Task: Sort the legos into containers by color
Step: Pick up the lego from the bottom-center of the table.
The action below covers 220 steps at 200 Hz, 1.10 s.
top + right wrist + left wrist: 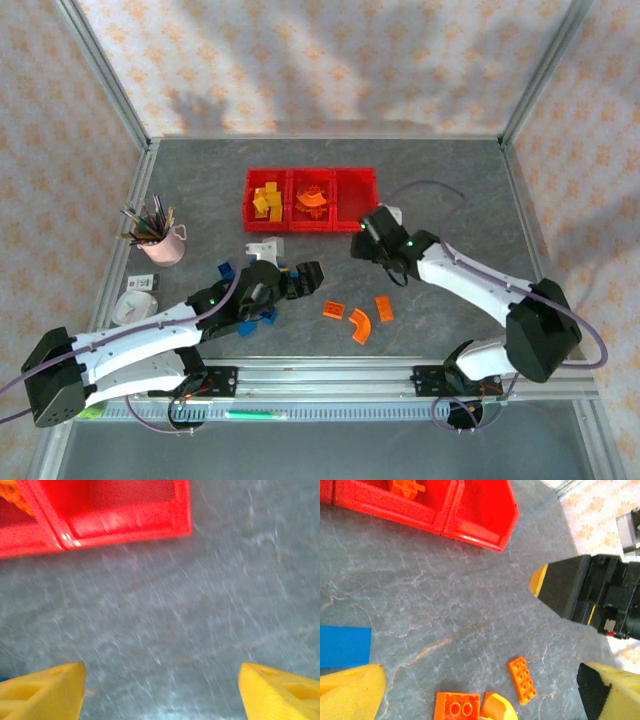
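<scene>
Three joined red containers stand at the back: yellow legos lie in the left one, orange legos in the middle one. An orange plate, an orange arch and an orange square brick lie on the table in front. Blue legos sit by the left arm. My left gripper is open above the orange plate, square brick and arch. My right gripper is open over bare table, just in front of the right container.
A pink pencil cup stands at the left, with a small white dish in front of it. A white part of my left arm is before the containers. The metal frame rail runs along the near edge.
</scene>
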Motion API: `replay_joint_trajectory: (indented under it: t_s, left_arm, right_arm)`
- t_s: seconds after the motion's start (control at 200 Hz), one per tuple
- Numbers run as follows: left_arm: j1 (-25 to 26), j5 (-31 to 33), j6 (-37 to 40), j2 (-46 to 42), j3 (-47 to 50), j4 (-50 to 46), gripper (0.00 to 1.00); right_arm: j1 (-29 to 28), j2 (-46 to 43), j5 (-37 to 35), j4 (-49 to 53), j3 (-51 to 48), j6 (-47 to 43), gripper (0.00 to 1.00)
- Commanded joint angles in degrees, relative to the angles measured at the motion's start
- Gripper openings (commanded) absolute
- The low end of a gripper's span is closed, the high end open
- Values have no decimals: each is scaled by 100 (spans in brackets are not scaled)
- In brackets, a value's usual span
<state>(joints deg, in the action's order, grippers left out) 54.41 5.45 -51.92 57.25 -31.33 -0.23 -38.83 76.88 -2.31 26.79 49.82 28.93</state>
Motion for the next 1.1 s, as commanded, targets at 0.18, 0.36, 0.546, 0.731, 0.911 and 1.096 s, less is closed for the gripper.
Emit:
replay_joint_trajectory:
  t_s: [0.18,0.36,0.546,0.731,0.911,1.096]
  left_arm:
    - [524,508,-453,285,20,467,99]
    - [650,552,-562,360,62,629,99]
    - [732,586,-588,456,-13,603,99]
    - [768,605,-622,485,-22,594,99]
    - [781,650,-619,444,6,577,99]
    - [777,671,-633,461,9,595,99]
  right_arm:
    - [-66,-538,560,188,-1092,759,81]
    - [-351,-658,540,171,-1604,1242,77]
    - [-686,-502,362,185,-1703,1484,69]
    - [-855,-373,299,195,-1732,1622,58]
    - [-1008,-177,187,335,-1686,1673,52]
    - [-1042,65,142,285,-1620,1601,42]
